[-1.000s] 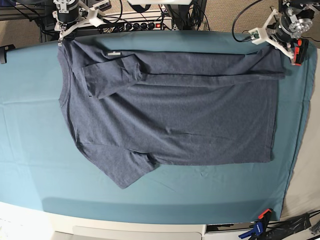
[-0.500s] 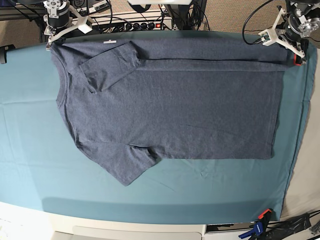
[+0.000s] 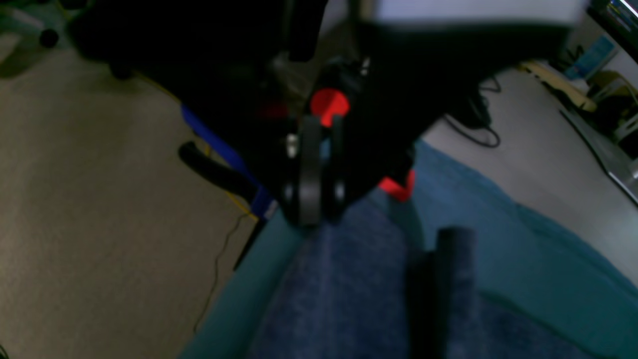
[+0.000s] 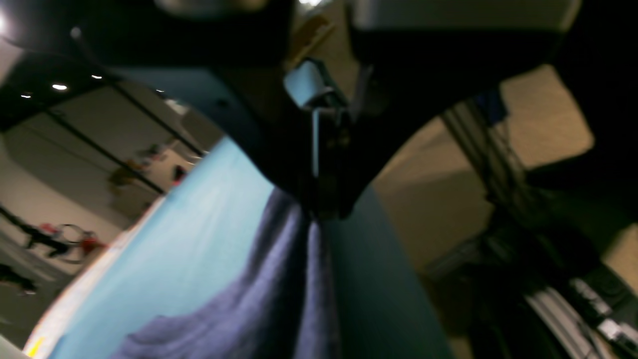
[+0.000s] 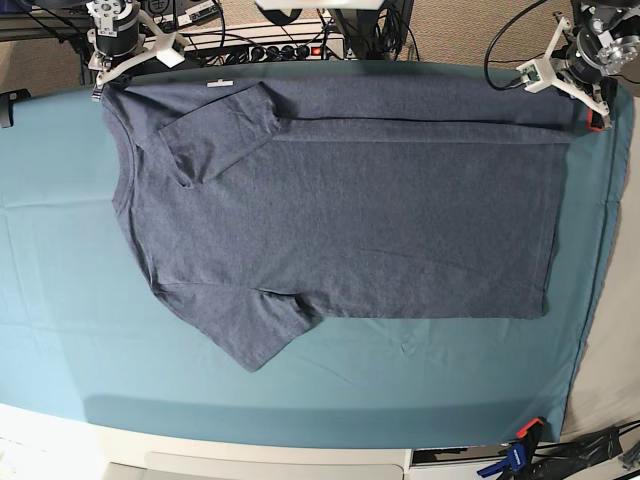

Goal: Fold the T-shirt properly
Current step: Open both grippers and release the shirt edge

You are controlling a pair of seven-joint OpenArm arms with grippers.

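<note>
The blue-grey T-shirt (image 5: 340, 220) lies flat on the teal table cloth (image 5: 60, 300), collar to the left and hem to the right. Its far strip is folded over, with one sleeve (image 5: 215, 140) lying on the body and a small white neck tag (image 5: 220, 84) showing. My right gripper (image 5: 100, 92) is at the far left corner. In the right wrist view it (image 4: 319, 204) is shut on a pinched ridge of the T-shirt (image 4: 279, 299). My left gripper (image 5: 592, 118) is at the far right corner. Seen blurred in its wrist view, my left gripper (image 3: 323, 199) has its jaws shut on the T-shirt (image 3: 349, 289) hem.
A power strip (image 5: 280, 50) and cables sit behind the table's far edge. A blue and orange clamp (image 5: 520, 445) grips the cloth at the near right corner. A black fixture (image 5: 10, 105) sticks out at the left edge. Carpet floor (image 3: 99, 199) lies beyond the table.
Over the last second both grippers pulled the shirt's far edge taut between them. The left jaws have stayed shut.
</note>
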